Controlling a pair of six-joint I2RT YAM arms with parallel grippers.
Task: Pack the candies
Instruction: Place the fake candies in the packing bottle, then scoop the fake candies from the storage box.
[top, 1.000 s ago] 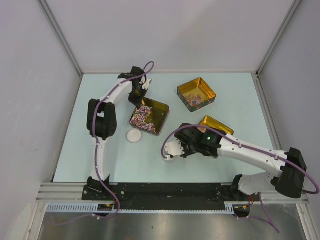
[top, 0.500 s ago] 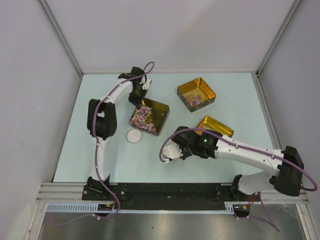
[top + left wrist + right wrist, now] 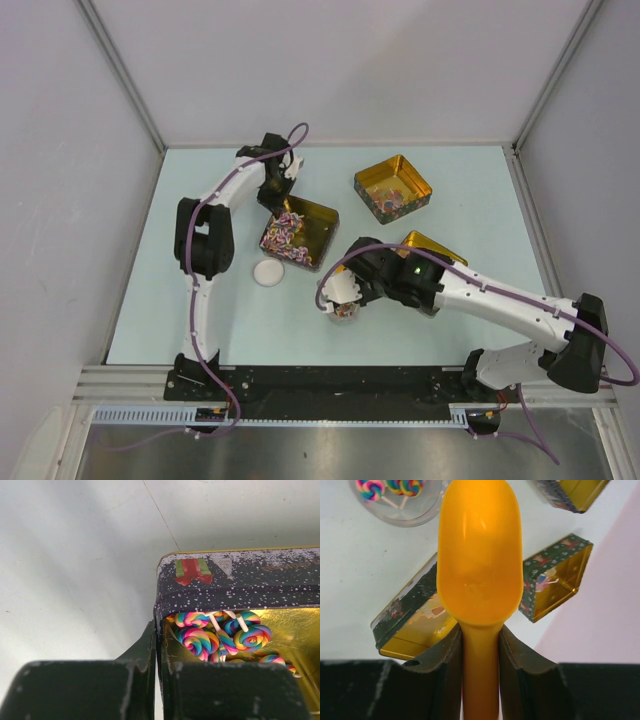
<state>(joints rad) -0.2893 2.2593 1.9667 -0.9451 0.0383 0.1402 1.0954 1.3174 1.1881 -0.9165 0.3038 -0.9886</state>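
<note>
While the left hand (image 3: 157, 652) is clamped to a narrow gap on the near wall of the speckled tin (image 3: 240, 580), the candies (image 3: 200, 641), rainbow swirls on white sticks, lie heaped inside that tin, just ahead of the hand's right finger (image 3: 235, 690). The right hand (image 3: 480, 652) grips the stem of the orange scoop (image 3: 480, 555) between both fingers, with the bowl pointing away from the wrist. Beyond the scoop tip and to its left stands a clear cup (image 3: 412, 515) holding a few more candies. A shallow tin (image 3: 412, 625) lies beneath the scoop stem. In the top view, a white disc (image 3: 267, 272) rests on the worktop (image 3: 290, 320) beside the speckled tin
</note>
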